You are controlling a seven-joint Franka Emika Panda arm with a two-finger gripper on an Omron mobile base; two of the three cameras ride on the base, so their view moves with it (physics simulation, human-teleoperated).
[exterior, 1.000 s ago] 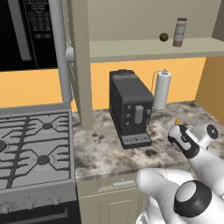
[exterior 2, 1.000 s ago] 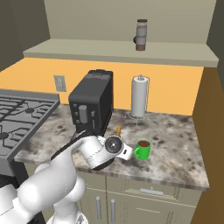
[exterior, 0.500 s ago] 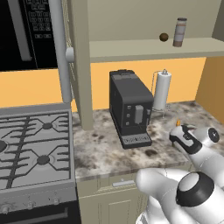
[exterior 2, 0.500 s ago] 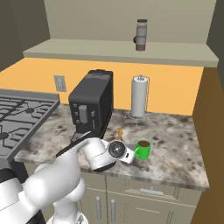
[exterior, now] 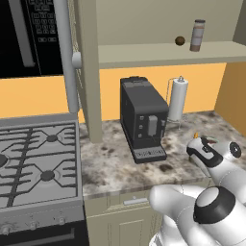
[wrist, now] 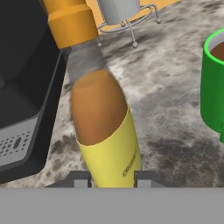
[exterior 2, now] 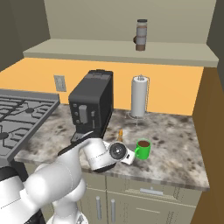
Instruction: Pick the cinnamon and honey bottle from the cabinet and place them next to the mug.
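Now my jaws clamp the honey bottle (wrist: 107,131) low over the table (exterior 2: 175,144), its long axis tilted, with the mug (exterior 2: 143,148) just to my right.

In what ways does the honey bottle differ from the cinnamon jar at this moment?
The honey bottle is slim, amber with a yellow band and orange top; the cinnamon is a wider brownish-grey jar with a dark lid. The honey bottle is down at the counter beside the mug, gripped by the tool; the cinnamon stands free on the cabinet shelf.
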